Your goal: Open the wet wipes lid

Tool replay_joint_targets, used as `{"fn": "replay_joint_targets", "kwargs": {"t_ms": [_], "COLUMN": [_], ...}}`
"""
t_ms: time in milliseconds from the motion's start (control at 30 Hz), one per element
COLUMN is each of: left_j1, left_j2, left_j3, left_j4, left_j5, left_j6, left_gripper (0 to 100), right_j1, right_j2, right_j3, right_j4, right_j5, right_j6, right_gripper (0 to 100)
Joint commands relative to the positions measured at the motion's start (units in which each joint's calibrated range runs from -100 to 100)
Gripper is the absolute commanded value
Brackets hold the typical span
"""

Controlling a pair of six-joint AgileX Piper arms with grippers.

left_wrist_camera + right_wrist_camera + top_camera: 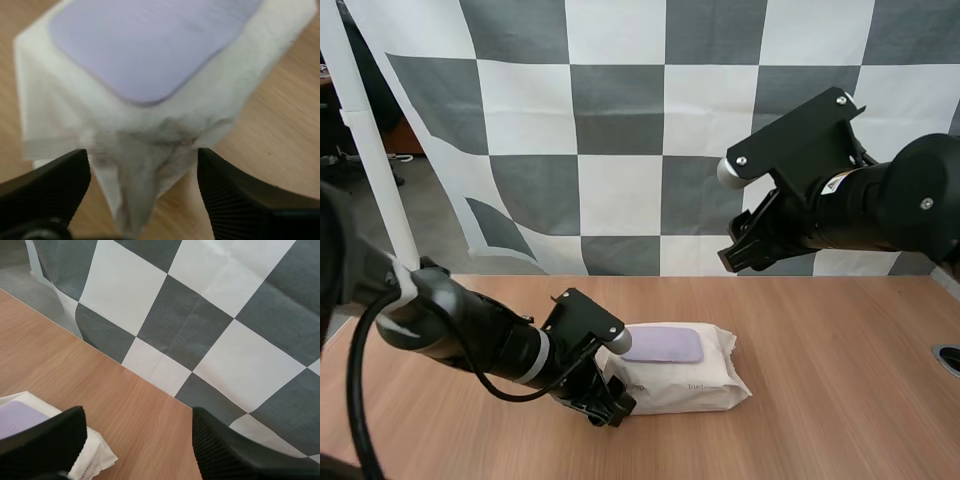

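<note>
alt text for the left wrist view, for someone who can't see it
The left gripper, fingers open, flanks the crimped end of a white pack of wet wipes lying on a wooden table. The pack's pale purple lid lies flat and closed on top.

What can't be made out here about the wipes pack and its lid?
- High view: the left gripper covers one end of the pack, so contact is unclear.
- Left wrist view: the lid's far end is cut off.
- High view: the pack's print is too small to read.
- Right wrist view: a finger of the right gripper hides most of the pack.
</note>
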Motion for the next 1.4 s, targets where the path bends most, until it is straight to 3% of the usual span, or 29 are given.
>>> {"fn": "replay_joint_targets", "kwargs": {"t_ms": [0,33,100,233,267,500,700,1000,1367], "left_j1": [-0.02,-0.02,-0.02,-0.02,-0.02,-0.02,-0.02,-0.02,-0.02], "left_j2": [1.4,1.4,1.6,1.6,1.6,1.6,1.6,1.6,1.6], "left_j3": [-0.6,-0.8,-1.3,-1.3,-1.3,-1.3,-2.0,-2.1,-2.1], "left_j4": [0.0,0.0,0.0,0.0,0.0,-0.1,-0.9,-0.9,-0.8], "left_j5": [2.2,2.2,2.5,2.5,2.2,2.6,7.8,9.1,9.1], "left_j6": [11.5,11.5,11.5,11.5,11.5,11.5,11.5,11.5,11.5], "left_gripper": [91,86,64,9,0,0,0,0,0], "right_j1": [0.0,0.0,0.0,0.0,0.0,0.0,0.0,0.0,0.0], "right_j2": [0.1,0.1,0.1,0.0,0.0,0.0,1.7,5.9,18.4], "right_j3": [0.0,0.0,0.0,0.0,0.0,0.0,0.3,9.2,13.1], "right_j4": [1.2,1.9,3.5,4.3,4.9,16.1,18.1,18.6,21.0], "right_j5": [1.7,2.1,5.4,11.1,12.1,31.3,38.3,38.3,20.8], "right_j6": [0.0,0.0,-1.5,-6.2,-6.7,-21.7,-26.7,-36.1,-42.8], "right_gripper": [100,100,100,100,100,100,100,100,100]}}
